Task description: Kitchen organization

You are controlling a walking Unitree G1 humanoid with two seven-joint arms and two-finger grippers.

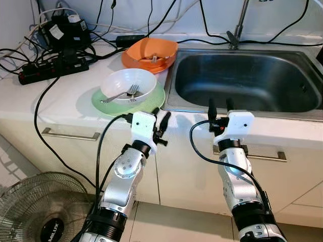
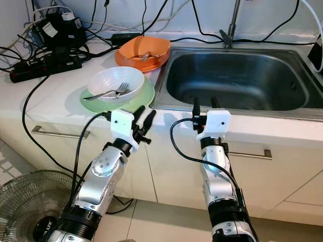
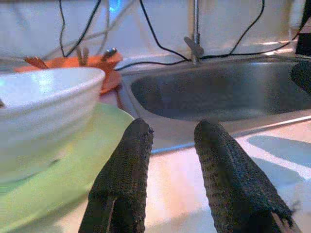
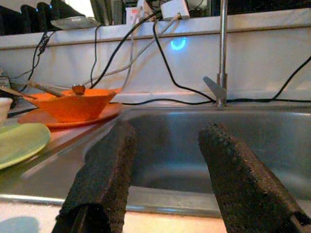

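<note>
From my head, the white bowl (image 1: pixel 128 84) holding a fork (image 1: pixel 124 93) sits on the green plate (image 1: pixel 151 101) just left of the sink (image 1: pixel 242 80). My left gripper (image 3: pixel 167 160), fingers parted, empty, faces just right of that plate; I should close on its rim. My right gripper (image 4: pixel 167 165), parted, empty, faces the sink

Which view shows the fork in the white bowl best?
The left eye view: the fork lies in plain sight inside the white bowl, tines and handle visible. The right eye view shows it almost as well. The left wrist view sees the bowl's outer wall side-on.
</note>
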